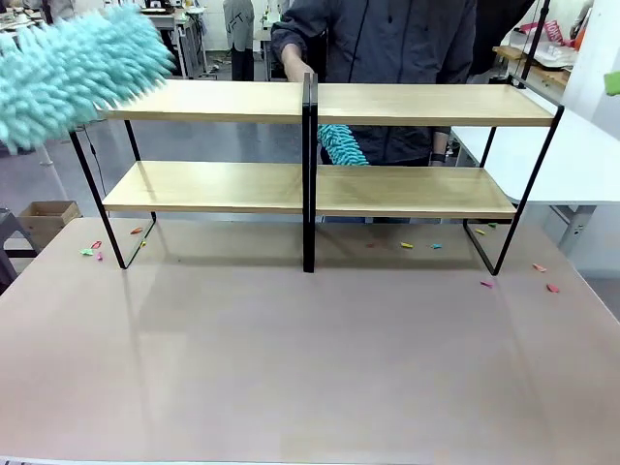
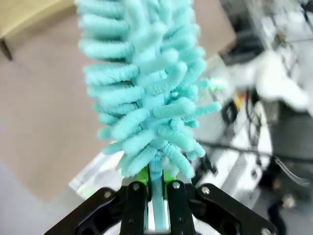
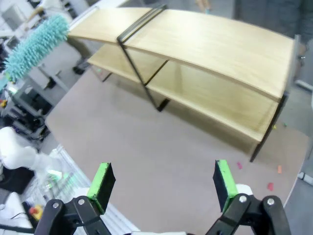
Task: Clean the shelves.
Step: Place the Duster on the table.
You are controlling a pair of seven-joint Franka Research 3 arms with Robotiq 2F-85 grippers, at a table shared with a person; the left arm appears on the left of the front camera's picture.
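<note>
Shelves (image 1: 329, 145) are set toward the far side of the table (image 1: 310, 358), between the robot and a person (image 1: 387, 39) standing behind them. The rack is judged stiff and fairly light: two tiers of light wooden boards in a thin black frame with a central divider, likely to slide or tip if pushed hard, so it is better wiped than gripped. A teal duster (image 2: 146, 93) is held by its handle between the closed fingers of the left gripper (image 2: 151, 215); its soft, pliant pile is seen in the front view at the left end of the top board, and should yield against edges and posts. A second teal duster (image 1: 341, 145) is seen behind the divider, over the lower board, on the person's side. The right gripper (image 3: 164, 183) is held with fingers apart and nothing between them, above the bare near part of the table. Open room lies in front of the rack; small coloured scraps (image 1: 484, 284) are scattered around its feet. The frame legs and divider are judged the main snag points.
</note>
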